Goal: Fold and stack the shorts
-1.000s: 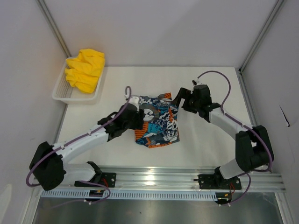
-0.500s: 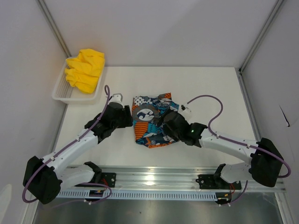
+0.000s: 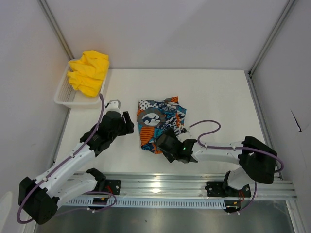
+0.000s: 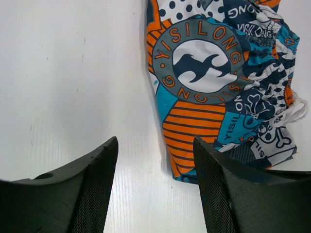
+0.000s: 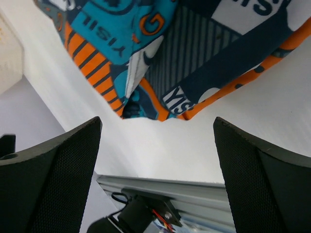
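The printed shorts (image 3: 159, 122) lie bunched in the middle of the table, a round logo on top (image 4: 199, 68). The yellow shorts (image 3: 89, 73) are heaped in the white basket (image 3: 62, 95) at the far left. My left gripper (image 3: 127, 123) is open just left of the printed shorts, over bare table (image 4: 155, 184), touching nothing. My right gripper (image 3: 162, 142) is open, low at the shorts' near edge. In the right wrist view the cloth's hem (image 5: 194, 48) sits beyond the wide-open gripper (image 5: 158, 170), with nothing between the fingers.
A metal rail (image 3: 170, 184) with both arm bases runs along the table's near edge, close under the right gripper (image 5: 160, 194). White walls and frame posts close in the back and sides.
The left gripper has drawn back to the left, off the printed shorts. The right arm has swung from the shorts' far right side down to their near edge.
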Available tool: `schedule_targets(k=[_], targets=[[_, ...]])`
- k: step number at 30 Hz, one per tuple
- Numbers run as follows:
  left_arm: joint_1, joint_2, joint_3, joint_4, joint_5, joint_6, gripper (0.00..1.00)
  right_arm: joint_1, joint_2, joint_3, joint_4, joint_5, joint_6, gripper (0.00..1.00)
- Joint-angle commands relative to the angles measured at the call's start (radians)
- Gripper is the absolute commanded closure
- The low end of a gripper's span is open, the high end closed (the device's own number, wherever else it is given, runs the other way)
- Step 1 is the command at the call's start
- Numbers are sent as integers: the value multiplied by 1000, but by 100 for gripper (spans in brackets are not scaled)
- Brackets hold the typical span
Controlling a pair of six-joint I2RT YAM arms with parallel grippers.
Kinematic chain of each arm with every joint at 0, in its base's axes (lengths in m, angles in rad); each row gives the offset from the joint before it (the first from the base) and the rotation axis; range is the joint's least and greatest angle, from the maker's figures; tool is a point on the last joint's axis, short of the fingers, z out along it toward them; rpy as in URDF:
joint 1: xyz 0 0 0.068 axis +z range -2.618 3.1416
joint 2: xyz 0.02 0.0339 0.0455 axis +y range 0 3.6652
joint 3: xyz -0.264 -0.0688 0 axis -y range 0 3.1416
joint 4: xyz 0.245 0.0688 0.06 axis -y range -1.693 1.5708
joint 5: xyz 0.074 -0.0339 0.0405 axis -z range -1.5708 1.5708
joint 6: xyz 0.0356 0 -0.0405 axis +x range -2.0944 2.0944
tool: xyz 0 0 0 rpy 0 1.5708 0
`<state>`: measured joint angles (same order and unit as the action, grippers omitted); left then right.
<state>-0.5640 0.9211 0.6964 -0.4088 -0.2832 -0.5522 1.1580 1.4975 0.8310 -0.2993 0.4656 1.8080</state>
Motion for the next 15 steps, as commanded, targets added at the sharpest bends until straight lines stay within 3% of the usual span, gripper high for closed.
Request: schedule_targets(k=[1, 15], targets=[[10, -42, -29, 5, -33, -22, 34, 5, 52, -21, 91, 85, 120, 4], [10, -54, -66, 21, -77, -17, 34, -76, 191, 11, 126, 58, 178, 5]])
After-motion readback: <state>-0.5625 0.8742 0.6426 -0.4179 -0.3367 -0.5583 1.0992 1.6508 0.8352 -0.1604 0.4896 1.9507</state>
